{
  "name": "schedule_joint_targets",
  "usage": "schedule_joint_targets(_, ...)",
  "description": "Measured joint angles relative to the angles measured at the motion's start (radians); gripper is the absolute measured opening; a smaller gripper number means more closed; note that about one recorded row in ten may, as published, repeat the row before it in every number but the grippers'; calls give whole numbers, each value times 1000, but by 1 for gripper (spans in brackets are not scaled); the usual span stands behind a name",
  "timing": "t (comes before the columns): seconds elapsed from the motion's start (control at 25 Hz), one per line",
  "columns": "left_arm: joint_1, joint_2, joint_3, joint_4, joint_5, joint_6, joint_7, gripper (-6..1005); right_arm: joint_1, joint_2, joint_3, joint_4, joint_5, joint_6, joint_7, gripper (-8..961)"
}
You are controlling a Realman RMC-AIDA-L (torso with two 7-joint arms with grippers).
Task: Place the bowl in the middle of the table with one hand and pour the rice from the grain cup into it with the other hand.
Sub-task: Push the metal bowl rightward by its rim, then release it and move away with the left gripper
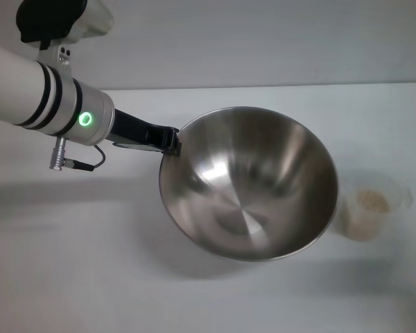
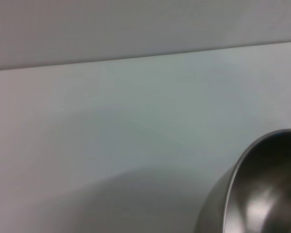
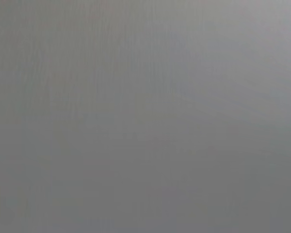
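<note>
On the plain white desk (image 1: pixel 69 277), backed by a pale wall, the left gripper's (image 1: pixel 172 141) fingers clamp the large shiny steel bowl's (image 1: pixel 249 184) rim, tilting it beside the small clear rice-filled cup (image 1: pixel 371 207).

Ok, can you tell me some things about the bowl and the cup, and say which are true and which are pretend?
1. The left gripper holds the bowl by its rim. True.
2. The bowl is full of rice. False: it is empty.
3. The rice is in the cup. True.
4. The cup sits left of the bowl. False: it stands on the table to the right.
5. The right arm holds the cup. False: nothing holds it.
</note>
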Motion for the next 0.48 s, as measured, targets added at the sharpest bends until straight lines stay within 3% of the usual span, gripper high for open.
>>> schedule_joint_targets(0.48,-26,1,1,47,15,16,6,35,-2,0,0,0,1,0,0,635)
